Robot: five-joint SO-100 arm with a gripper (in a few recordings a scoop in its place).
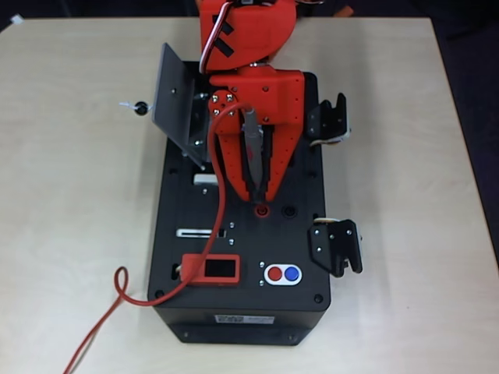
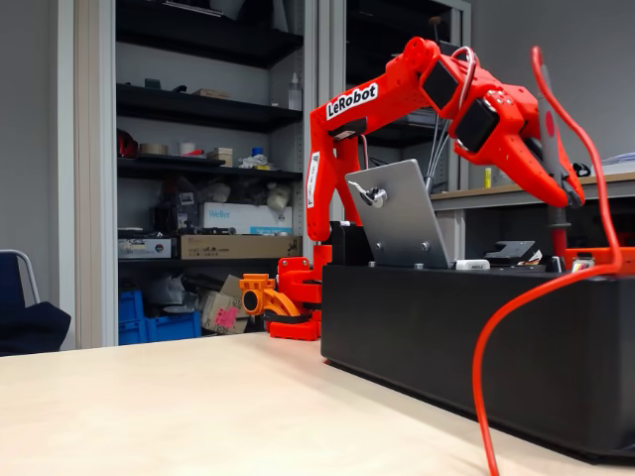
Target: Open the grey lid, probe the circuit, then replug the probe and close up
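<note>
My gripper [image 1: 257, 191] clamps the probe [image 1: 253, 148] upright, tip down at a red socket [image 1: 262, 209] on the black box [image 1: 242, 312]. In the fixed view the probe [image 2: 552, 174] stands vertical between my fingers, its lower red part at the box top. The wire [image 1: 221, 210] runs from the probe's top, across the box past the red display [image 1: 210, 269], loops on the table [image 1: 78, 234] and leaves at the bottom edge. Lid [image 1: 175, 101] is open, tilted up on its hinge at the box's top-left in the overhead view, knob [image 1: 141, 108] on the outer face. The circuit recess is mostly hidden under my arm; can't tell its details. Red-blue buttons [image 1: 282, 273] sit right of the display.
</note>
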